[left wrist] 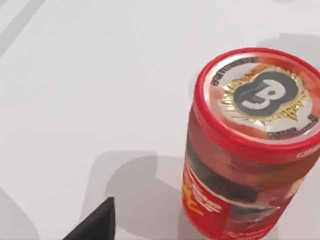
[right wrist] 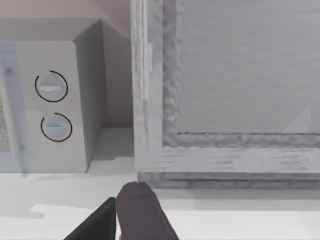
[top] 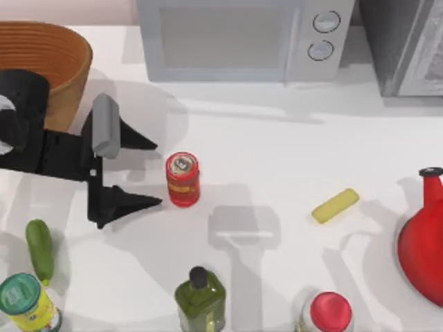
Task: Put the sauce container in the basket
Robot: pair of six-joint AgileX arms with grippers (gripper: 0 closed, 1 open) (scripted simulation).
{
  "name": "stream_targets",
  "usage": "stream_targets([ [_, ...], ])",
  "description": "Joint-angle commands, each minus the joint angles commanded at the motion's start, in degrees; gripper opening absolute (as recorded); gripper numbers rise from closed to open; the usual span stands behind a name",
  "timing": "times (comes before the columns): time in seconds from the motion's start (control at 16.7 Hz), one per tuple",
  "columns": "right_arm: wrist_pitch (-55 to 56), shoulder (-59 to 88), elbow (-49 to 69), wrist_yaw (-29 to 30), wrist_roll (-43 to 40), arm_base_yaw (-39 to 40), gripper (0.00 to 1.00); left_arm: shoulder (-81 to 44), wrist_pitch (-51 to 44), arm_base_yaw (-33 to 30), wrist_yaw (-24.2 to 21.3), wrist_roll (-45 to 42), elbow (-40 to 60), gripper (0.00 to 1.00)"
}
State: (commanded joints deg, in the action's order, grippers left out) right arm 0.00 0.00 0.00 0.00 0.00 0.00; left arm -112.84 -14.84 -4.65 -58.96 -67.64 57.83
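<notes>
Top view: the left gripper (top: 158,173) hangs spread wide, the small red cylindrical sauce can (top: 183,179) upright just beyond its fingertips, untouched.

Sauce container (top: 183,179): red body, yellow-orange label band, silver-white top with a dark emblem on a gold burst. Basket (top: 64,72), at 10 o'clock: tan-brown with horizontal ribbed coils. Left end effector (top: 154,173): black fingers, grey housing. Table (top: 277,159): white. Microwave (top: 242,38), at 12 o'clock: light grey. Bottle (top: 200,299), at 6 o'clock: olive green, black cap.
</notes>
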Motion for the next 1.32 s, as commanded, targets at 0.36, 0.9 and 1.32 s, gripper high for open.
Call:
stream_targets([
  [0.36, 0.0, 0.0, 0.0, 0.0, 0.0, 0.0, 1.0, -0.41, 8.47, -5.26, 1.88, 8.18, -0.97, 1.0],
  [0.9, 0.0, 0.0, 0.0, 0.0, 0.0, 0.0, 1.0, -7.53, 20.99, -9.85, 4.09, 15.13, -0.69, 1.0],
  [1.32, 0.0, 0.0, 0.0, 0.0, 0.0, 0.0, 1.0, -7.53, 20.99, -9.85, 4.09, 15.13, -0.69, 0.62],
])
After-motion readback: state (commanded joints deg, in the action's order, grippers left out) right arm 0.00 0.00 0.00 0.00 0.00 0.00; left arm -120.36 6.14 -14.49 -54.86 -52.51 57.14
